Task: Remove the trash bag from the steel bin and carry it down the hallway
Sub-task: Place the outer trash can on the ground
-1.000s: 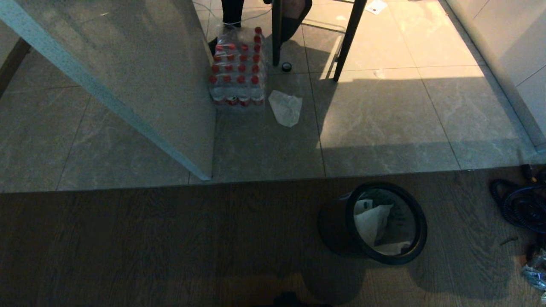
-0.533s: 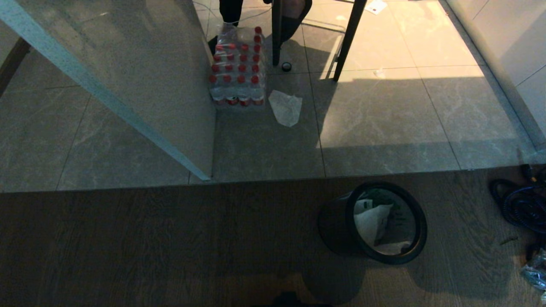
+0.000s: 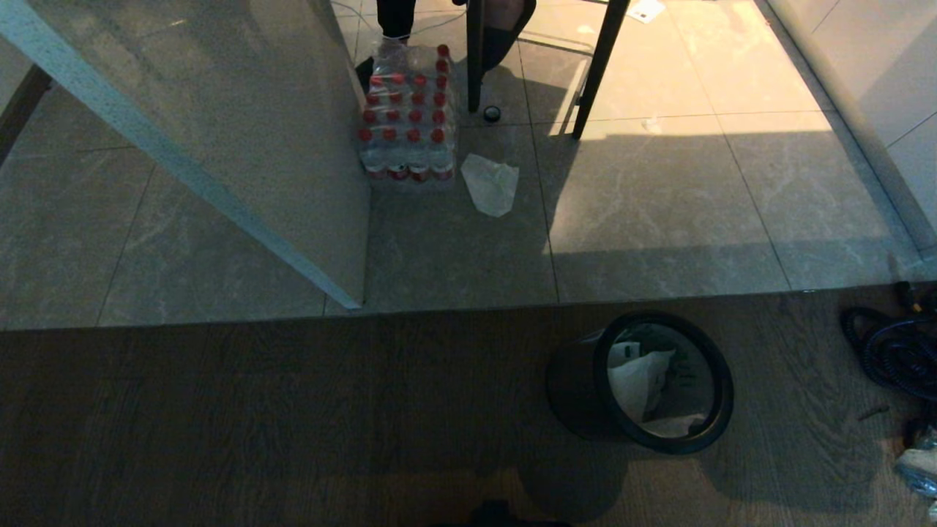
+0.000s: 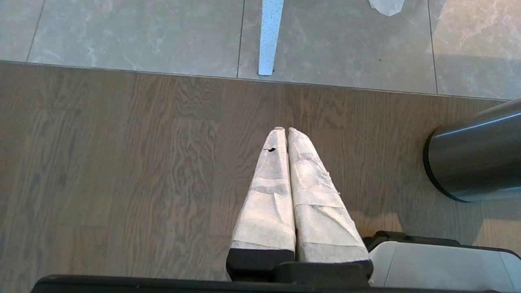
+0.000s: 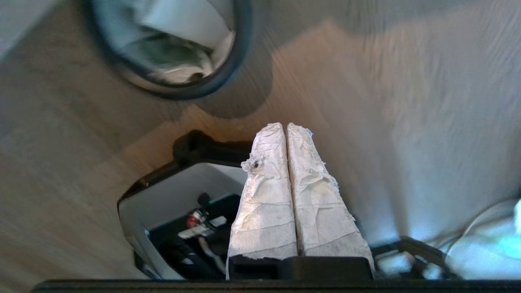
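Just starting the reach: my right gripper [image 5: 286,129] is pinched shut and empty, with the bin [image 5: 240,61] ahead. Next I need to open up over the bag [image 5: 187,24].

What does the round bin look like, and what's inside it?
The steel bin is a small round can with a smooth, shiny grey metal wall and a black ring around its open mouth. It stands upright on the wood-look floor, just past the edge of the tiles. Inside sits the trash bag, crumpled thin white plastic with dark green print. Nothing else touches the bin, and neither tool is on it.
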You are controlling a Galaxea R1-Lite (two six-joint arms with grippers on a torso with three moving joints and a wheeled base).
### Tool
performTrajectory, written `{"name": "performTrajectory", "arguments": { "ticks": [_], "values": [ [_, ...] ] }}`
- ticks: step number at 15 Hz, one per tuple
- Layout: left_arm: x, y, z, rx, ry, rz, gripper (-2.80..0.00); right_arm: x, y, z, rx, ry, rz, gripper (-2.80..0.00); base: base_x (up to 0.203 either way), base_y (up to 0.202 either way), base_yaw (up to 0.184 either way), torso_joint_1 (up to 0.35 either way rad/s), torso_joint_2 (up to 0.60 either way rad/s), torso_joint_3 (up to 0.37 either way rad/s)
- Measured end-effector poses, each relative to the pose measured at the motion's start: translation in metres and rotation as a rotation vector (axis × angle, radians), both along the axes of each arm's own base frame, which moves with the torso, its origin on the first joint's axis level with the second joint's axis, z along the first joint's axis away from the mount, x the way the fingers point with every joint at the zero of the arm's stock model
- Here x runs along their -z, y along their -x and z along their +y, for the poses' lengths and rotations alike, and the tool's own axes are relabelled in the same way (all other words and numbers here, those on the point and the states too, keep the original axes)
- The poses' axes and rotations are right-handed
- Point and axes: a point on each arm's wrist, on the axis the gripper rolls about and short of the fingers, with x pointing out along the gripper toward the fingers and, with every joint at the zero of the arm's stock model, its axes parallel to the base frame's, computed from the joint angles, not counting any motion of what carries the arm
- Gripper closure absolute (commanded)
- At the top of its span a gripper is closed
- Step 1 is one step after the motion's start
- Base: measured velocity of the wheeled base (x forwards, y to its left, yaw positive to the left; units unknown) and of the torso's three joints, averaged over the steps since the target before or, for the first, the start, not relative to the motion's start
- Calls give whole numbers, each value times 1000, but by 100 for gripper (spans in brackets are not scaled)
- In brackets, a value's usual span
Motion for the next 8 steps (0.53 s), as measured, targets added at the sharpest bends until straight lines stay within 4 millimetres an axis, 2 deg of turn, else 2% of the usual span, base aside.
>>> {"name": "performTrajectory", "arguments": {
  "ticks": [4,8],
  "values": [
    [0,0,0,0,0,0,0,52,-67,-13,24,-27,109,0,0,0,0,0,0,0],
    [0,0,0,0,0,0,0,94,-117,-26,-7,9,76,0,0,0,0,0,0,0]
  ]
}}
